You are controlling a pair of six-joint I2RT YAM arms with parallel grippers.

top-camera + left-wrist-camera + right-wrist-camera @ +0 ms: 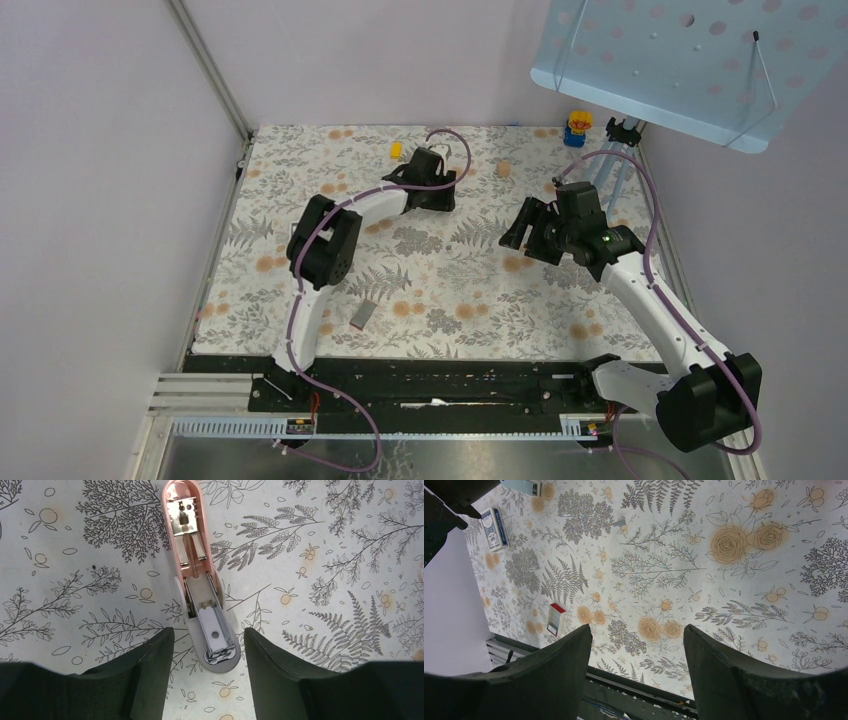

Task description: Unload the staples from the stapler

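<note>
Stapler toward the tabletop's far side
One end sits between the fingers of the left pincer (touching neither); a small box lies well apart, toward the near edge.

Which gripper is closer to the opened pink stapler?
Left. The left gripper is right over the opened pink-and-grey stapler, jaws open either side of its base; the right gripper is off aside, over bare floral cloth.

Arms: white links w/ blk joints, purple cables.
</note>
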